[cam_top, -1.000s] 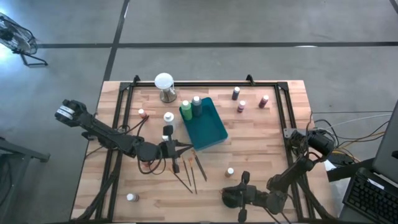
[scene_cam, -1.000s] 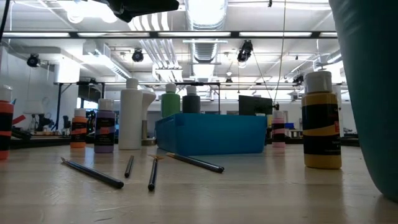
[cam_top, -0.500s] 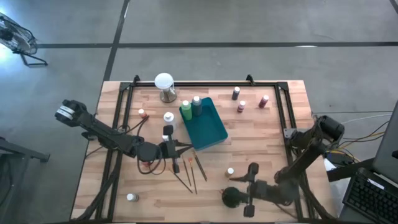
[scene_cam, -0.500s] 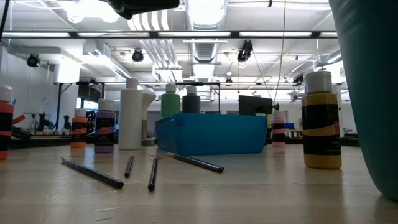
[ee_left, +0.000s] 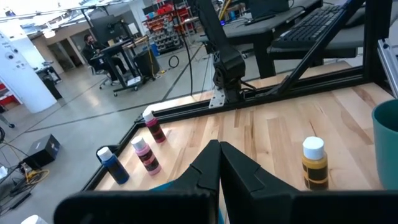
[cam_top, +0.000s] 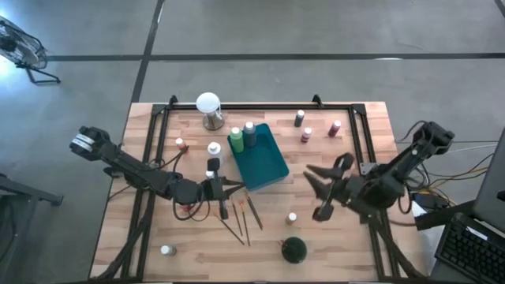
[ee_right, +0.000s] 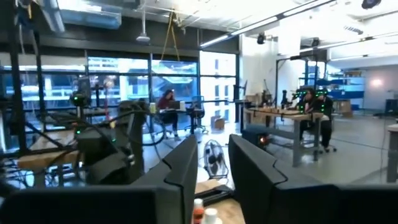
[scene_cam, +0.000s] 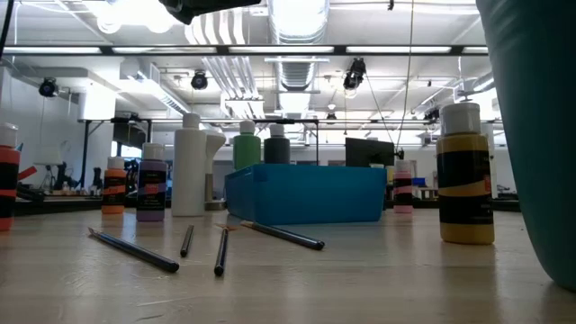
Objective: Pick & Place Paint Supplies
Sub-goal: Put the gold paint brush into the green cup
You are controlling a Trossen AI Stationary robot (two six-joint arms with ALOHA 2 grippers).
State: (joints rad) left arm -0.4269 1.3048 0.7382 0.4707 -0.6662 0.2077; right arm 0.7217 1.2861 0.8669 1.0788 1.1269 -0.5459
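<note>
The right hand (cam_top: 318, 194) is hanging above the counter (cam_top: 331, 162) to the right of the teal tray (cam_top: 264, 162), its fingers slightly apart and holding nothing. The left hand (cam_top: 229, 188) is hovering just beside the tray's near left corner, over the brushes (cam_top: 241, 217), its fingers pressed together with nothing between them. A green bottle and a dark grey one are standing inside the tray at its far end. A dark green round cup (cam_top: 294, 249) is resting near the front edge of the counter, and a small yellow bottle (cam_top: 292, 217) is standing just beyond it. Three small bottles (cam_top: 308, 134) are grouped near the far right side, well apart from the tray. A white bottle (cam_top: 214, 149) and a small red one (cam_top: 181, 143) are standing to the tray's left, near the white globe (cam_top: 208, 104).
</note>
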